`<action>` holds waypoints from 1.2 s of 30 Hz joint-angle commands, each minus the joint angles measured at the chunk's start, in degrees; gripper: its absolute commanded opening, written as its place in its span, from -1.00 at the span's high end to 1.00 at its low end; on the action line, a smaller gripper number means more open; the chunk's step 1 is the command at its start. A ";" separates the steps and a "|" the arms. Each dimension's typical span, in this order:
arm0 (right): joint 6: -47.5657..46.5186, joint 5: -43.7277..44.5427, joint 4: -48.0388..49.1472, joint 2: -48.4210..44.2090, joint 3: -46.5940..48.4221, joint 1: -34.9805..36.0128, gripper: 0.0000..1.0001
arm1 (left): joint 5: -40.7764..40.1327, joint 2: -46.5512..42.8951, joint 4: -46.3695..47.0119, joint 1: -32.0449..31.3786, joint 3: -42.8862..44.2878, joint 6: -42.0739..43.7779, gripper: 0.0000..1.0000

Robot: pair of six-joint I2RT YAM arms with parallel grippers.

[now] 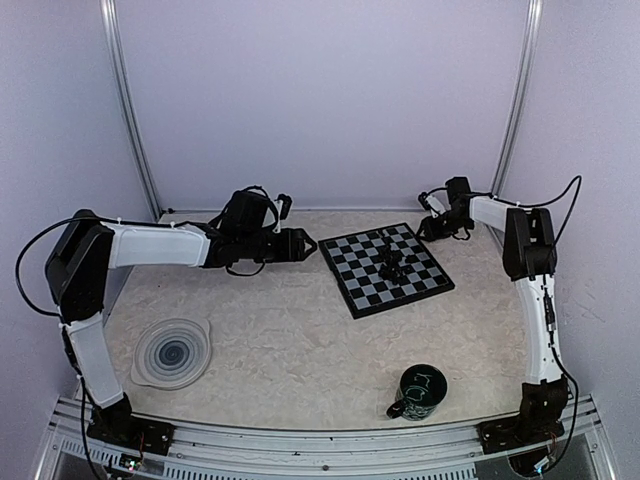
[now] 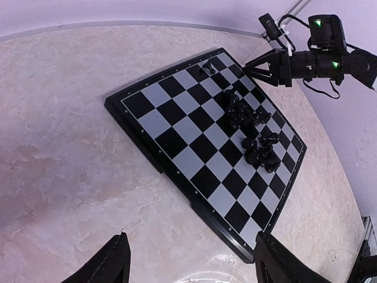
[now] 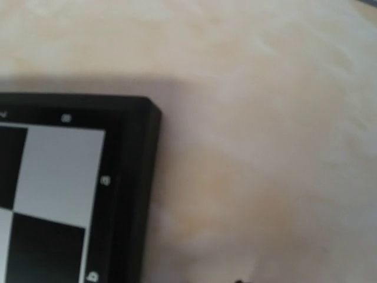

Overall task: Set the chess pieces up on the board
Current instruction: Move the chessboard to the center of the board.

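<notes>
Left pincer [image 2: 191,252] gapes empty near the board [image 2: 188,162]; right pincer [image 2: 253,65] looks narrowed, grip impossible to tell, fingertips cropped.

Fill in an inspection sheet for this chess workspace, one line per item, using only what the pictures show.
Surface: mottled beige table.
Job's things: board lies skewed; black chess pieces clustered mid-board, one lone piece near a far edge.
Clutter: grey spiral plate near left; dark green mug near right.
Grippers: left jaws open and empty, beside the board; right jaws by its far corner, state unclear.
Cables: black cables loop off both arms.
Surroundings: pale walls, metal posts.
</notes>
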 commanded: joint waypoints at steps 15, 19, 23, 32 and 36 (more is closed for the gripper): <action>-5.38 -13.18 -5.22 3.31 4.03 6.80 0.33 | -0.02 6.19 0.12 6.04 7.38 0.43 -0.48; -5.77 -13.86 -5.31 3.02 4.22 8.13 0.33 | 1.15 9.79 1.20 6.38 10.56 2.05 -0.56; -6.37 -14.17 -5.80 3.01 4.39 9.61 0.33 | 1.91 13.96 0.54 6.87 13.53 1.21 -0.56; -8.51 -14.87 -7.10 3.10 4.32 13.10 0.34 | 1.24 15.06 -1.17 6.74 9.22 -0.85 -0.55; -9.10 -15.10 -7.31 3.40 4.40 14.64 0.34 | -1.17 12.98 -1.40 6.91 5.13 -1.53 -0.55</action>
